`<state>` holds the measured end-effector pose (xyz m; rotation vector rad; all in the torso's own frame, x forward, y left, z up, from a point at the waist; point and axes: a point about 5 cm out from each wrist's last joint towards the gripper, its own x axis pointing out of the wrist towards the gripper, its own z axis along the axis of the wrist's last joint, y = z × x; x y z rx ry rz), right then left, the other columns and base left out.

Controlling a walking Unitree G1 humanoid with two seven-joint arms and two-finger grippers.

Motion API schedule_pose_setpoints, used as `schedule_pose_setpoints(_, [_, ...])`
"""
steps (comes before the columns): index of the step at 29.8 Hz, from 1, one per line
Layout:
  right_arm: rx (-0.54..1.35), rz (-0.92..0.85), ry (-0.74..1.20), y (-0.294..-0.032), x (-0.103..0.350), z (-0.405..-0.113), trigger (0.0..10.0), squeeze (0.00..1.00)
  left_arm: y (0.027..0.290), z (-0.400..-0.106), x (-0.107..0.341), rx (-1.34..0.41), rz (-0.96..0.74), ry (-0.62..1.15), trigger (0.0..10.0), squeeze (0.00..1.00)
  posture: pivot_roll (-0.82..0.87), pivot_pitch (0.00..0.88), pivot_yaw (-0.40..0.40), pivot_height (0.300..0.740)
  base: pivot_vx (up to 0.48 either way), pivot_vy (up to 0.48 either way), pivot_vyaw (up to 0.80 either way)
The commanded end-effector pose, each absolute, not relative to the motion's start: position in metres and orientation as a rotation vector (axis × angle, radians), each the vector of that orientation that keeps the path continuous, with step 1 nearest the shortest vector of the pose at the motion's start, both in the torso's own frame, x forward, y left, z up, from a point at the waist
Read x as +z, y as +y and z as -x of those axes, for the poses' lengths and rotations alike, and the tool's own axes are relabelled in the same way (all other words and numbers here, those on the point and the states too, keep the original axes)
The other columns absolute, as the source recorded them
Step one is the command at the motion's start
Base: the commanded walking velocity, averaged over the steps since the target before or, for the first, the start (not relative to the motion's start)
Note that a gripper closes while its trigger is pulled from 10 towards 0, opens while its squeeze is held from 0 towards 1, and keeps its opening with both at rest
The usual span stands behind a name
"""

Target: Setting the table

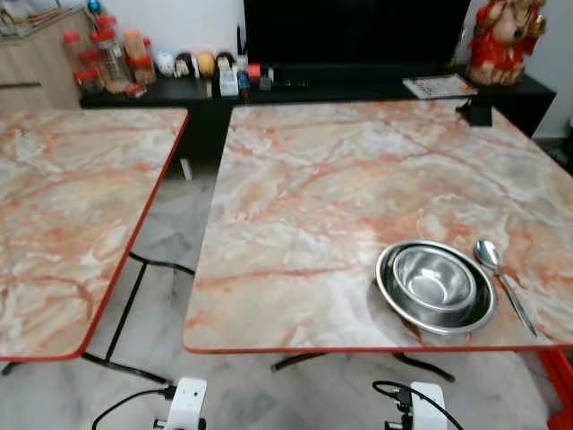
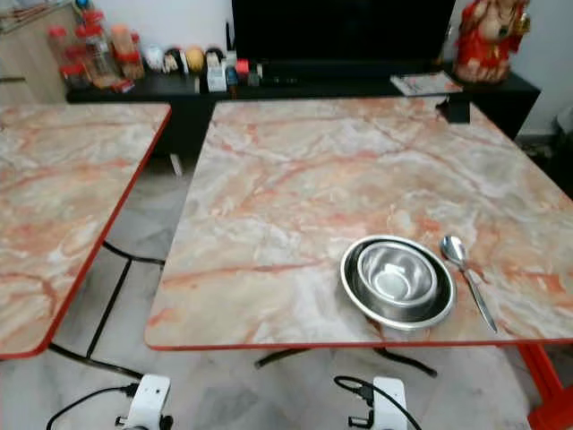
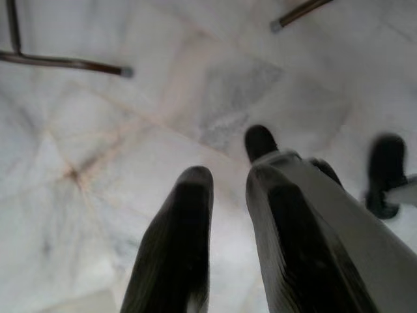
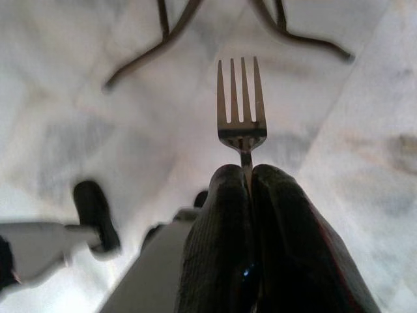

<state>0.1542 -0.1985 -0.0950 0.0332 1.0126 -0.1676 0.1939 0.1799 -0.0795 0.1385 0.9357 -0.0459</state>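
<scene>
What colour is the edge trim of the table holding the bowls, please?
Red, running around the marble-patterned table; clearest in the left eye view.

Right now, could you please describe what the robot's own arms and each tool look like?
Each tool has two long black fingers with a ribbed texture: the left tool, the right tool. The grey limbs behind them are a person's legs. In the head view, white housings of the left arm and right arm carry looping black cables.

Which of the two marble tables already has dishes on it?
The right-hand table, nearer the TV stand: near its front edge it carries a steel bowl nested in a wider steel dish, spoon beside them. The left table is bare.
</scene>
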Motion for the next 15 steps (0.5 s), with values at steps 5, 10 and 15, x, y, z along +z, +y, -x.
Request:
schedule_pose_setpoints(5, [-0.167, -0.032, 0.984, -0.1991, -0.0906, -0.1647, 10.0, 0.00, 0.1809, -0.1845, -0.0842, -0.046, -0.139, 0.964, 10.0, 0.00, -0.10, 0.000, 0.030, 0.740, 0.000, 0.000, 0.00])
schedule_pose_setpoints(10, [-0.165, -0.034, 0.982, -0.1978, -0.0905, -0.1654, 10.0, 0.00, 0.1812, -0.1854, -0.0837, -0.047, -0.144, 0.961, 10.0, 0.00, -0.10, 0.000, 0.030, 0.740, 0.000, 0.000, 0.00])
schedule_pose_setpoints(15, [-0.166, -0.040, 0.980, -0.1966, -0.0906, -0.1655, 10.0, 0.00, 0.1823, -0.1859, -0.0833, -0.049, -0.158, 0.959, 10.0, 0.00, -0.10, 0.000, 0.034, 0.740, 0.000, 0.000, 0.00])
